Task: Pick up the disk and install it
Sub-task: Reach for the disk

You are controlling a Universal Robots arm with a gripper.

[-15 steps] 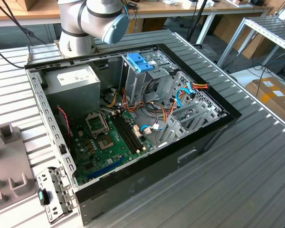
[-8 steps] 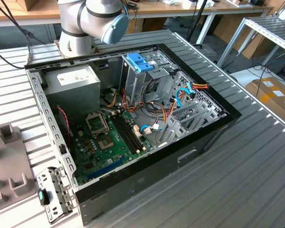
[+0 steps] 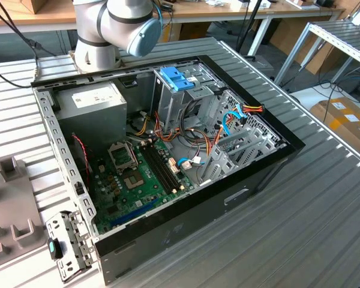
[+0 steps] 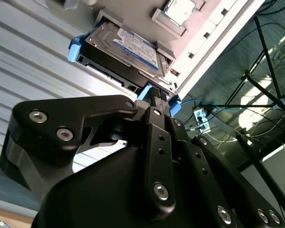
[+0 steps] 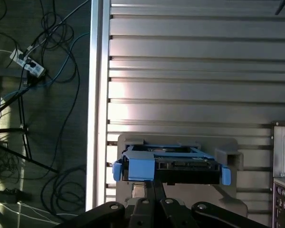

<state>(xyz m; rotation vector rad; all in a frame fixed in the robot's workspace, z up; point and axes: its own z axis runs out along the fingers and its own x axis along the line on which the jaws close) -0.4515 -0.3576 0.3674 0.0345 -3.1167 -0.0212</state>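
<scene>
In both wrist views the pincer (image 4: 157, 96) has its tip at the near blue edge of the disk (image 4: 128, 45); it is closed. The disk stands on edge in a grey holder (image 5: 228, 154), at the pincer's twelve o'clock. Beyond the holder, the ribbed table (image 5: 190, 71) spreads wide to its straight metal edge.

My bench and the room around it.
I work on a ribbed grey metal table (image 3: 324, 204). Wooden benches (image 3: 228, 11) stand behind it, with a metal rack (image 3: 342, 39) and a cardboard box (image 3: 342, 117) at the exterior view's right. Loose cables (image 5: 61, 52) and what looks like a power strip (image 5: 26, 62) lie on the dark floor (image 5: 61, 142).
</scene>
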